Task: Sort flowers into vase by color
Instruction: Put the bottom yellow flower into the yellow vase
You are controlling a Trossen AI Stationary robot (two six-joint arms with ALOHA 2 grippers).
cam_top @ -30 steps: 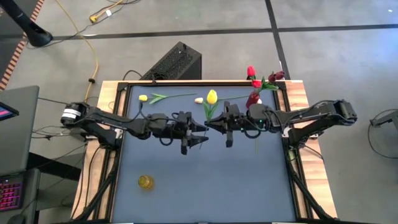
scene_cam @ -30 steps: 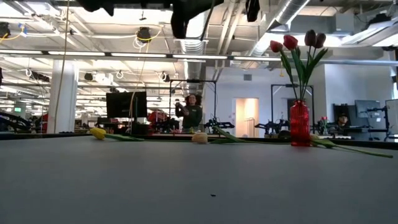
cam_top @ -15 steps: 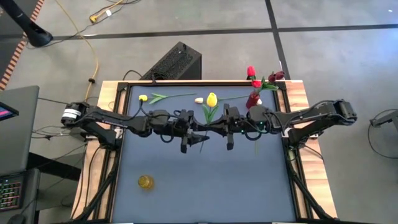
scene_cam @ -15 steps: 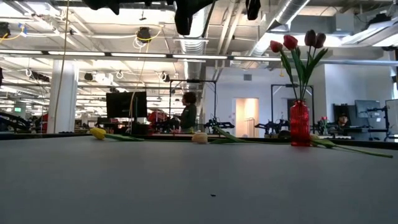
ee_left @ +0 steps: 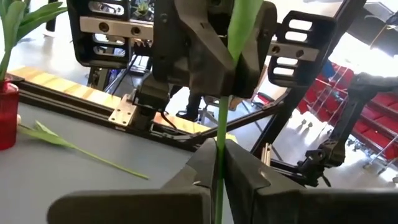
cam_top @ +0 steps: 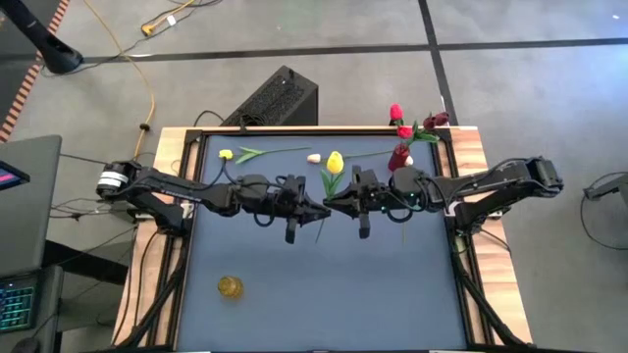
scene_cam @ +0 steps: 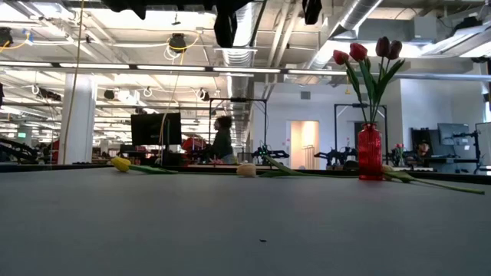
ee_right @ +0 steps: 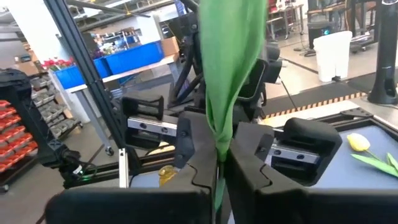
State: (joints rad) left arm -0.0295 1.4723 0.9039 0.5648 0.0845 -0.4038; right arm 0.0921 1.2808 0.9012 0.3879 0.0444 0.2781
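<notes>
Grey tabletop (cam_top: 324, 279): your flowers (cam_top: 263, 152) lie at its far edge.
Room: person (scene_cam: 222, 138) behind.
Left end effector (ee_left: 219, 163): clamped on yellow tulip (cam_top: 335, 163) stem.
Right end effector (ee_right: 219, 163): gripping it too.

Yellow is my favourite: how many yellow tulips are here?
2. One yellow artificial tulip lies near the table's far edge; the second yellow tulip is held by the left claw and right claw. None seems hidden.
</notes>
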